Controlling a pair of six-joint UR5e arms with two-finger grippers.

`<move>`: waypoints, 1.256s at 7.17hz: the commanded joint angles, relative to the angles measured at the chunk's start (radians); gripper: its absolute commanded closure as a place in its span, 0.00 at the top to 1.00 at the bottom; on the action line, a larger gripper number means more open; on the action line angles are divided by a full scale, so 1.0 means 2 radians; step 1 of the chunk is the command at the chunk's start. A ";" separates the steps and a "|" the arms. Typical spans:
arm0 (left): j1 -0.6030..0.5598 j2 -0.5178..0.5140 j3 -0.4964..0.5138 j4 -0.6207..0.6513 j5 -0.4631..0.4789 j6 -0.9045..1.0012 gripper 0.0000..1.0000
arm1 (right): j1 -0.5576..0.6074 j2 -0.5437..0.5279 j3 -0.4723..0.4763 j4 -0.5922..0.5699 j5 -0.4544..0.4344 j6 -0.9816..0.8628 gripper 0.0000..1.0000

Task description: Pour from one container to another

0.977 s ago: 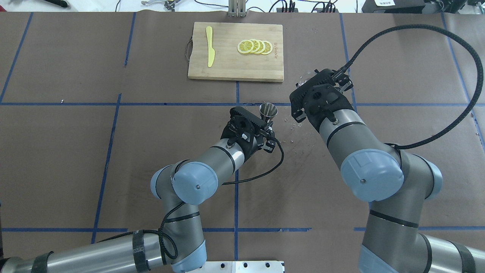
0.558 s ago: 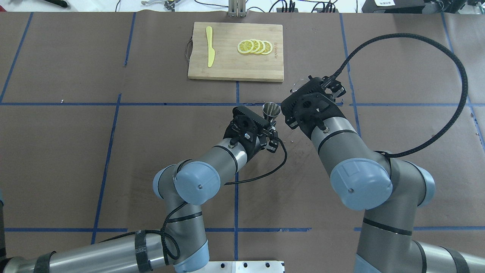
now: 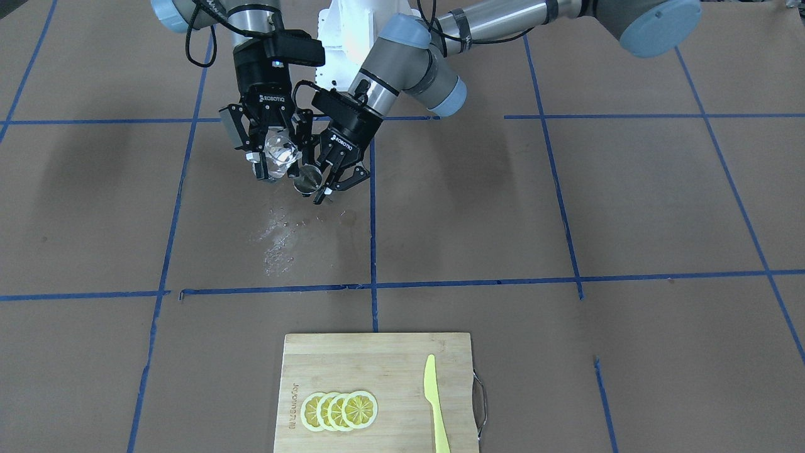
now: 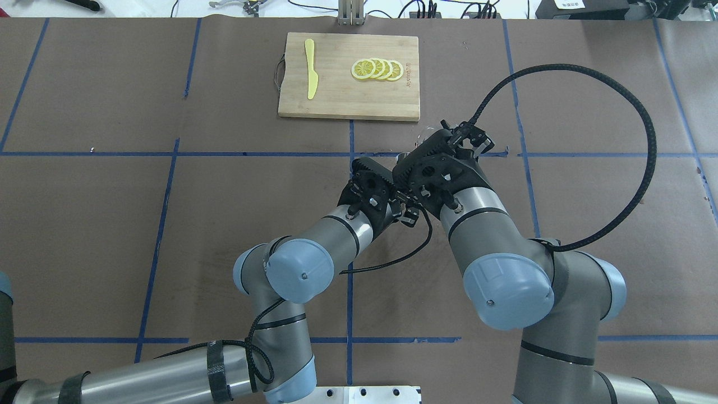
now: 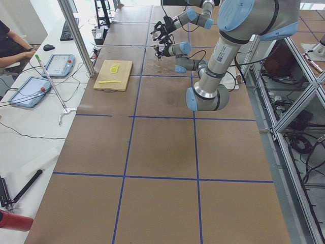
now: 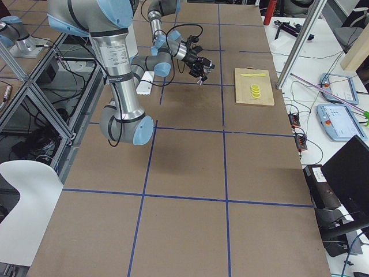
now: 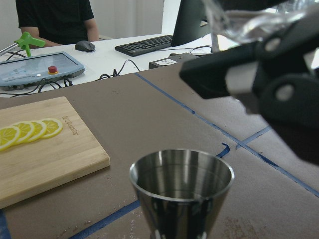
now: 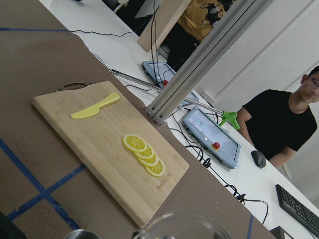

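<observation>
My right gripper (image 3: pixel 272 158) is shut on the small clear glass cup (image 3: pixel 280 153), holding it in the air, tilted toward the jigger. Just beside it, my left gripper (image 3: pixel 316 182) is shut on the steel jigger (image 3: pixel 307 179), upright above the table. In the left wrist view the jigger's (image 7: pixel 182 185) open mouth is close below the right gripper's fingers (image 7: pixel 259 74) and the glass cup (image 7: pixel 244 20). The right wrist view shows the glass cup's rim (image 8: pixel 182 225) at the bottom edge. From overhead the glass cup (image 4: pixel 422 134) peeks out past the right wrist; the jigger is almost hidden.
A wooden cutting board (image 4: pixel 348 101) lies at the far side with lemon slices (image 4: pixel 377 69) and a yellow plastic knife (image 4: pixel 310 67). Spilled droplets (image 3: pixel 277 233) mark the brown paper below the grippers. An operator (image 8: pixel 284 124) sits beyond the table's far edge.
My right arm has carried the glass cup leftward until it is next to the jigger, now covering the jigger from overhead. The left arm has shifted slightly right with the jigger.
</observation>
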 commanded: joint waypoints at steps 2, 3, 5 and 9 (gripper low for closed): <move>0.000 0.000 0.000 -0.001 -0.002 0.000 0.00 | -0.001 0.005 0.003 -0.018 -0.014 -0.033 0.00; 0.000 0.000 0.000 -0.001 -0.002 0.000 0.00 | -0.001 0.005 0.003 -0.018 -0.015 -0.034 0.00; 0.000 0.000 0.000 -0.001 -0.002 0.000 0.00 | -0.001 0.006 0.001 -0.018 -0.015 -0.049 0.00; 0.000 0.001 -0.001 -0.001 -0.003 0.000 0.00 | -0.002 0.006 -0.004 -0.020 -0.045 -0.104 0.00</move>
